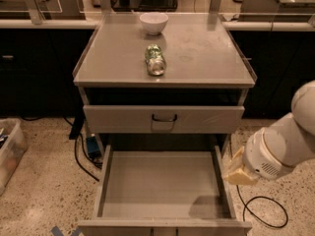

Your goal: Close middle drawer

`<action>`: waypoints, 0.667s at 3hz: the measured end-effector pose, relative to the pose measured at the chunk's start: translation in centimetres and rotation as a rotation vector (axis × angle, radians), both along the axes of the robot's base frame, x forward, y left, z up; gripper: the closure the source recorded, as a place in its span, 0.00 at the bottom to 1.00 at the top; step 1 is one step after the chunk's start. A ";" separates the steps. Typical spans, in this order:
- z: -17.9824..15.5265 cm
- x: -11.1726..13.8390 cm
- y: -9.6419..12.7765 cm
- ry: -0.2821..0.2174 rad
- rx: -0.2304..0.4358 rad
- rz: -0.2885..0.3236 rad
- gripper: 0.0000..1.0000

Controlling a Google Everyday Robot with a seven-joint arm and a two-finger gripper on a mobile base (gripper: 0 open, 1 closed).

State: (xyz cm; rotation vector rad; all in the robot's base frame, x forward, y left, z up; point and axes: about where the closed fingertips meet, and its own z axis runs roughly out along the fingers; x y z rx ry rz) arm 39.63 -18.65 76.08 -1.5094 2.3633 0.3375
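Note:
The middle drawer [162,186] is pulled far out of the grey cabinet. It is a wide, flat-bottomed tray with nothing in it, and its low front panel [162,227] sits at the bottom edge of the view. My gripper [239,170] is at the end of the white arm [285,146], just outside the drawer's right side wall, about level with the middle of the tray. It holds nothing that I can see. Above the tray is the taller-fronted grey drawer [163,119] with a black handle, standing slightly out.
On the cabinet top [206,53] a green can [155,60] lies on its side and a white bowl [153,22] stands behind it. A black cable [266,215] loops on the floor at right. A clear bin [9,151] sits at left.

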 end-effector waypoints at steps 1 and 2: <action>-3.9 -2.2 2.0 -0.007 0.047 -0.028 1.00; -3.9 -2.2 2.0 -0.007 0.047 -0.028 1.00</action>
